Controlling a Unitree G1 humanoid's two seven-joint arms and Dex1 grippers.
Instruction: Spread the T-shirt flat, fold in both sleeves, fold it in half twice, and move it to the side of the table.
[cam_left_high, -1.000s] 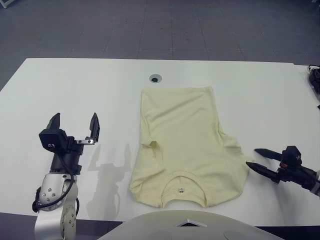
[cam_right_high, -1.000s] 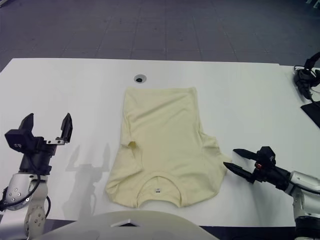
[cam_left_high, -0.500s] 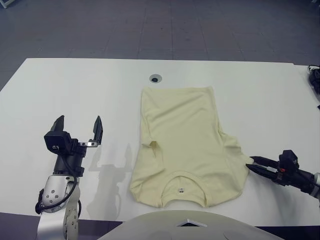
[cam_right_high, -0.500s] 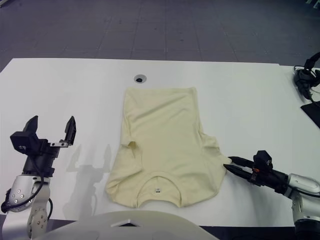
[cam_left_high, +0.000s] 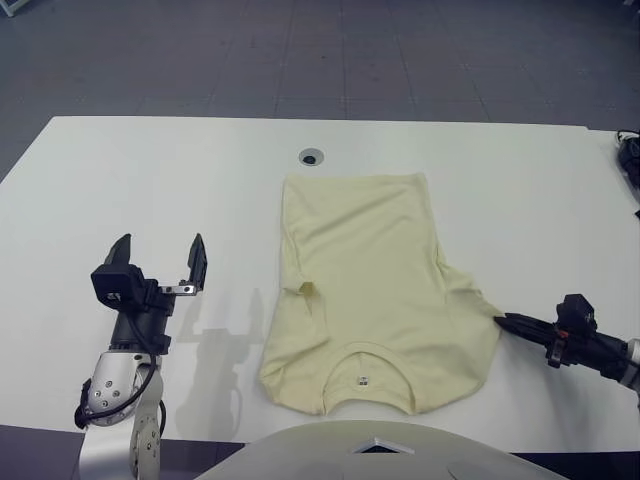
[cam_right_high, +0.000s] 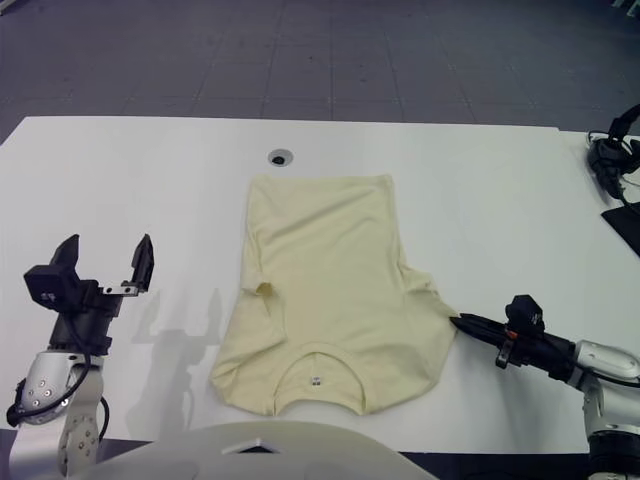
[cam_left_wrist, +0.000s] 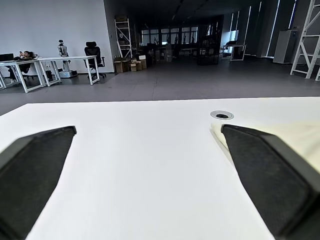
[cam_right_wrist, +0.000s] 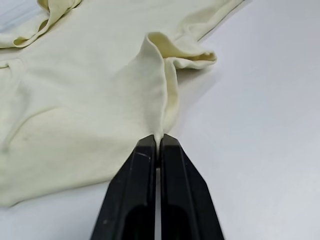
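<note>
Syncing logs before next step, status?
Right tool shut on T-shirt edge. Left tool open, raised beside it. Table port beyond hem, apart.

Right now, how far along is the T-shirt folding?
Done: the T-shirt lies mostly flat on the table, its left sleeve seemingly tucked in. In hand: the right gripper has its fingers shut on the rumpled right sleeve; the left gripper hangs open beside the shirt. Left: folding that sleeve, both halvings, moving it aside.
</note>
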